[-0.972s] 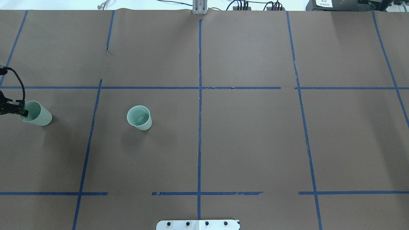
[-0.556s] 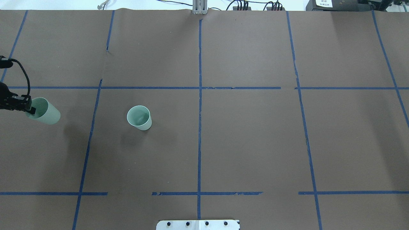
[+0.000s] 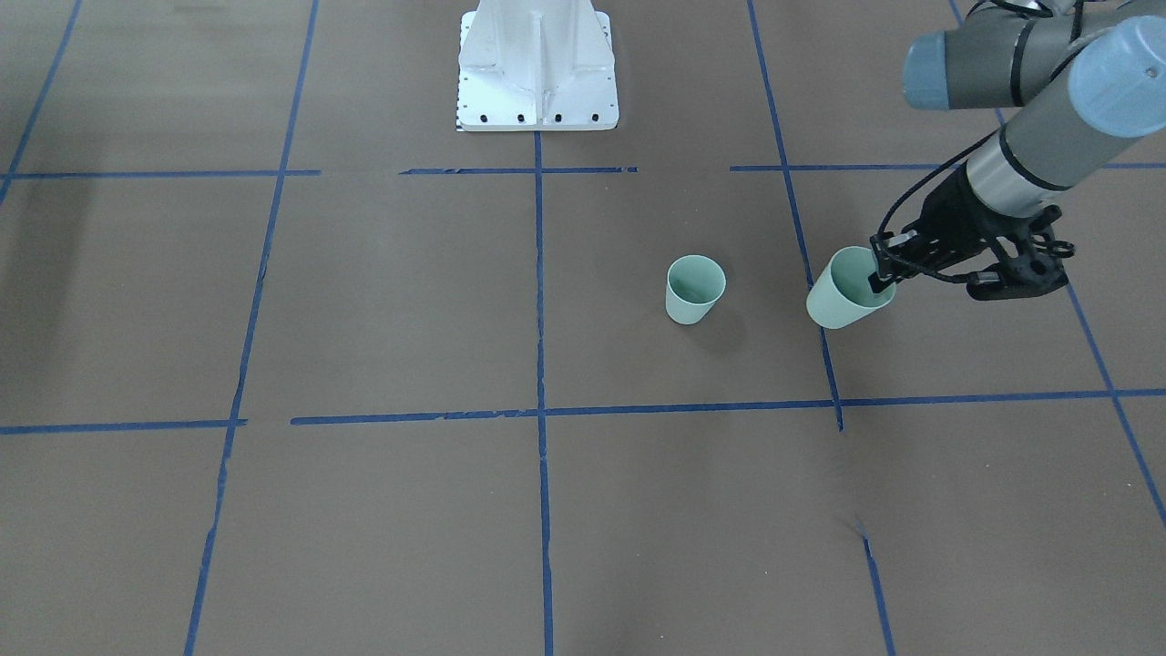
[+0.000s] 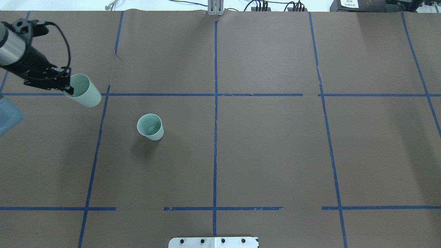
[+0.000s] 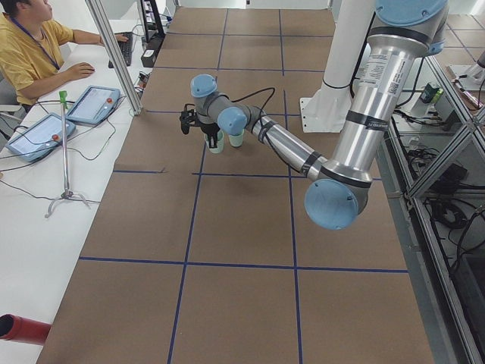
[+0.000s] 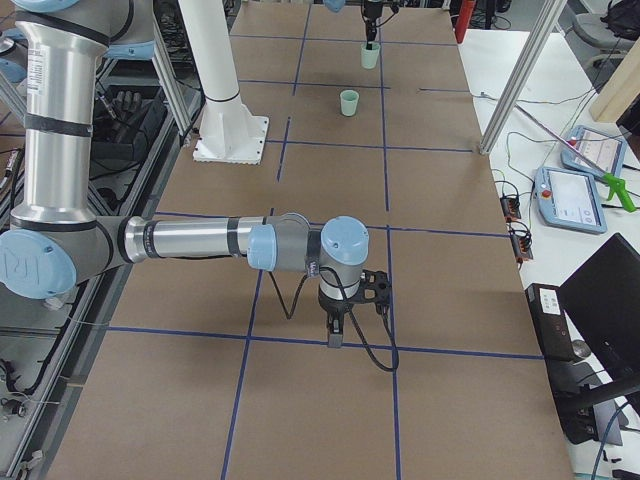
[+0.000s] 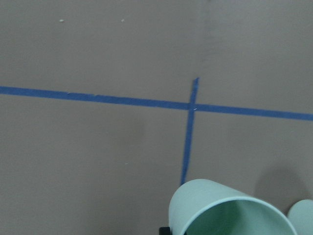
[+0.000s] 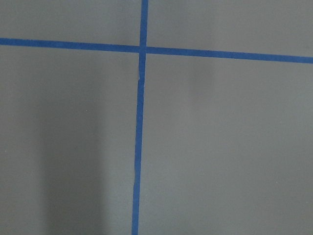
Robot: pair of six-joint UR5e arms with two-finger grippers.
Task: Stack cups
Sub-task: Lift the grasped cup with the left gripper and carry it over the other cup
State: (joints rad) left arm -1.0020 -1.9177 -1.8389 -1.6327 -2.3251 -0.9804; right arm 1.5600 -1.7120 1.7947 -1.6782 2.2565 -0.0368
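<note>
Starting at the robot's edge of the tabletop (image 4: 275, 165): the white base plate (image 4: 213, 242) sat at the middle of that edge, with brown paper and blue tape lines (image 4: 215, 144) running out ahead of it. Off toward the right end, the right end effector (image 6: 335, 338) pointed straight down over the surface, its wrist camera looking at a crossing of tape. It showed in one side view only, so I could not tell whether its fingers were apart or together.

Out in the left half, the upright cup (image 4: 150, 126) stood on its base, mouth up, about midway between the robot's edge and the far edge. Beyond it, nearer the left edge, came the action. The left end effector (image 4: 70, 90) was clamped on the rim of the lifted cup (image 4: 86, 95), one finger inside the mouth and one outside. That cup hung tilted, clear of the tabletop, base angled toward the upright cup's side, the two well apart.
</note>
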